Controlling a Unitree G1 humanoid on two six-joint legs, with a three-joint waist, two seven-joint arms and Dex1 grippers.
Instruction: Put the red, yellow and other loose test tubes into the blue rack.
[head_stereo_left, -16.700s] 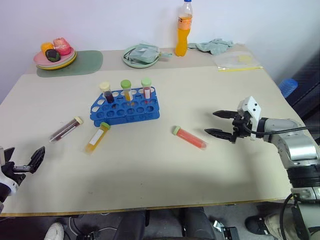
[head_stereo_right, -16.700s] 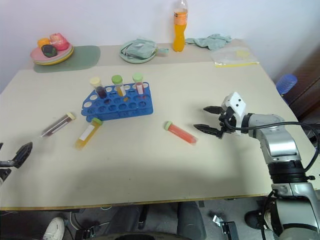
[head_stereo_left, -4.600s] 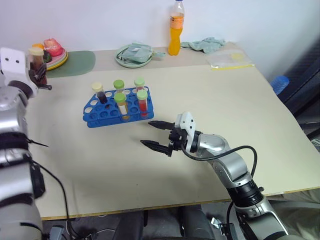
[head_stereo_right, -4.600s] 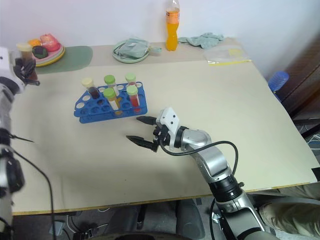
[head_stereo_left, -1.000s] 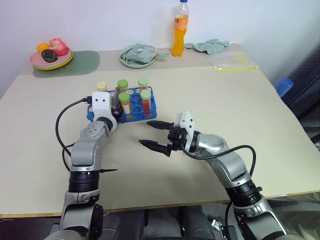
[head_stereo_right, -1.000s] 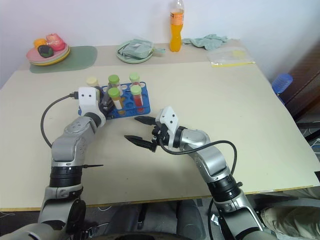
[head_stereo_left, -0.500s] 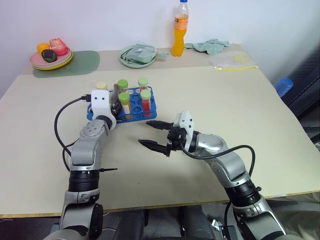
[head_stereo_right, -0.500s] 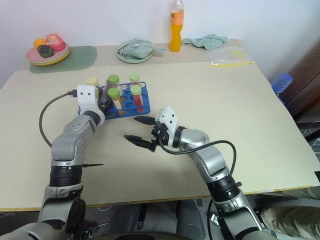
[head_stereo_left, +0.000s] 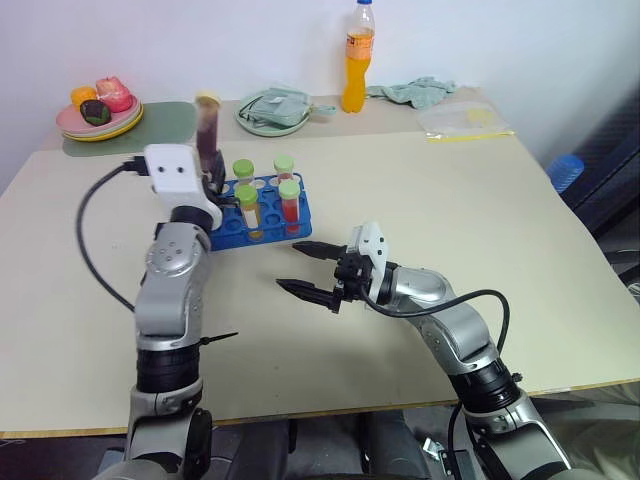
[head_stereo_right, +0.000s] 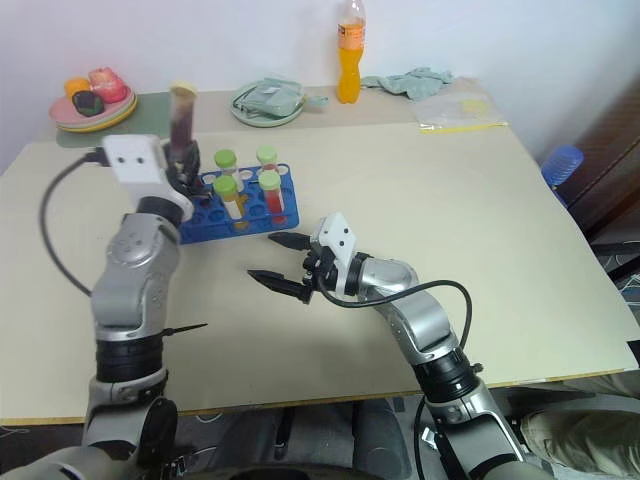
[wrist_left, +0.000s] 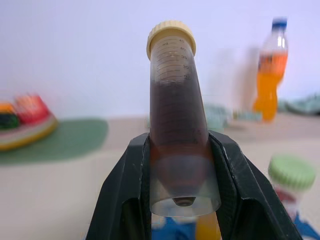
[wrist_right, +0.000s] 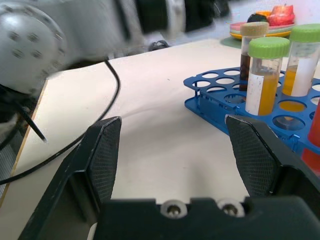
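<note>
The left gripper (head_stereo_left: 210, 170) sits in the upper left of the head view, its two black fingers (wrist_left: 131, 185) clamped on a dark tube (head_stereo_left: 208, 128) with a cream cap, gripped low near its rounded bottom and held nearly upright. Right next to it in the picture is the blue rack (head_stereo_left: 262, 215), flat on the table (head_stereo_left: 450, 210) in the upper left centre. In the rack stand green-capped tubes: a yellow tube (head_stereo_left: 248, 208) at the front, a red tube (head_stereo_left: 290, 199) beside it, and two more behind them.

Over at the picture's centre, the right gripper (head_stereo_left: 303, 267) hovers over bare tabletop, jaws spread wide with nothing between them, tips aimed left, below the rack's near edge.

Along the far edge: a plate of fruit (head_stereo_left: 98, 108) at upper left, an orange bottle (head_stereo_left: 357, 57) at top centre.
</note>
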